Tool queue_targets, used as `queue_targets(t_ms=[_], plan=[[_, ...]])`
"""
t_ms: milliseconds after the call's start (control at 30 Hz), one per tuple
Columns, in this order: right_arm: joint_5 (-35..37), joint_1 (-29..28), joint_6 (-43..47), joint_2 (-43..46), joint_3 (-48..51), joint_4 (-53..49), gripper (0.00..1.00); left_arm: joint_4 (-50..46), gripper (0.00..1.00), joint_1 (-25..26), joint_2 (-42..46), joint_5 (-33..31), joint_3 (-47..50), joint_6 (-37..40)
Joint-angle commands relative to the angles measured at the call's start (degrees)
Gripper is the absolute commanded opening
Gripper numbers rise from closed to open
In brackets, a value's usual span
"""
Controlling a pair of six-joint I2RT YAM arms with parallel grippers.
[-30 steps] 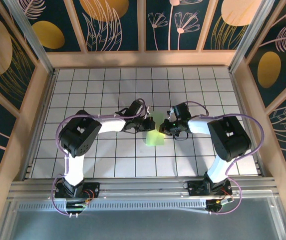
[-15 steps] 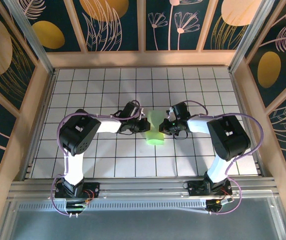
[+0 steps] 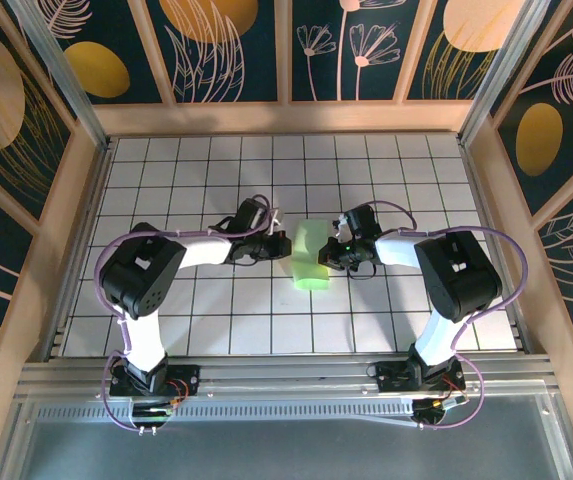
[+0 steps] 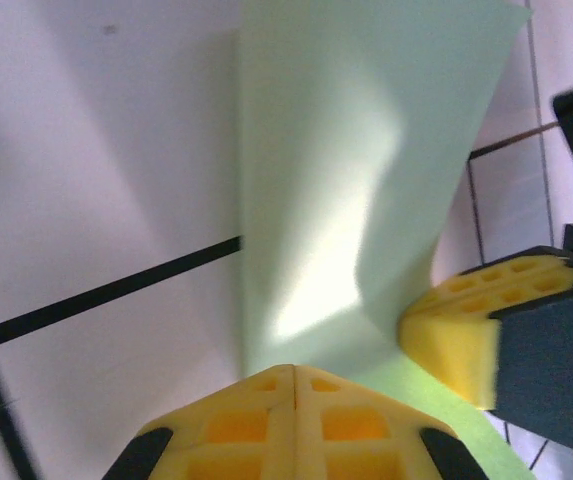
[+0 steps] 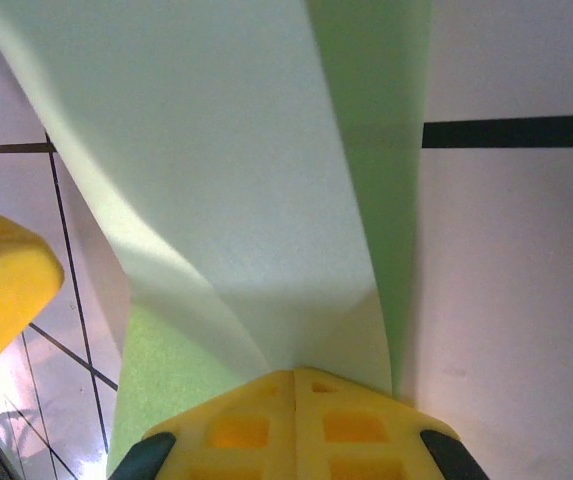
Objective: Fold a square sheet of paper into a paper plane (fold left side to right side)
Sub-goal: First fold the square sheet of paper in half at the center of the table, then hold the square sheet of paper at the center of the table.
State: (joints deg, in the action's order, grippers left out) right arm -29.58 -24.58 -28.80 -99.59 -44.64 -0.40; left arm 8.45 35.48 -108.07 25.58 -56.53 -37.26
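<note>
While only the right gripper pinches the sheet of paper near the middle of the table, the sheet stands bowed and twisted between the grippers, not flat. Left gripper: fingers closed, empty, just off the sheet's left edge. Right gripper: fingers closed on the opposite edge. Risk: a hard pull may tear the thin sheet; an uneven carry-over would set a crooked crease; the fingertips sit near each other and may clash. Room: bare tiles lie on every side, with all four table edges well apart.
</note>
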Motion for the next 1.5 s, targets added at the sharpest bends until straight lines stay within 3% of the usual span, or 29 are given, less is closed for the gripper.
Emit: queue_targets(t_ms=[0, 600, 867, 1067, 1467], plan=[[8.5, -0.1, 1.0, -3.3, 1.7, -6.5, 0.0, -0.9, 0.0, 2.6, -1.8, 3.0, -3.6, 2.0], [7.5, -0.7, 0.8, -2.6, 1.2, -6.5, 0.0, -3.9, 0.0, 4.2, -8.3, -0.9, -5.7, 1.4], [2.0, -0.8, -0.7, 3.1, -1.3, -3.6, 0.0, -4.9, 0.0, 4.3, -8.6, -2.1, -5.3, 1.2], [1.9, -0.8, -1.4, 5.8, -3.0, -1.1, 0.0, -5.5, 0.0, 4.4, -9.1, -2.4, -5.7, 0.9], [-1.3, -1.8, -3.3, -3.9, -8.9, 6.4, 0.0, -5.7, 0.0, 4.5, -9.4, -2.0, -6.1, 0.8]])
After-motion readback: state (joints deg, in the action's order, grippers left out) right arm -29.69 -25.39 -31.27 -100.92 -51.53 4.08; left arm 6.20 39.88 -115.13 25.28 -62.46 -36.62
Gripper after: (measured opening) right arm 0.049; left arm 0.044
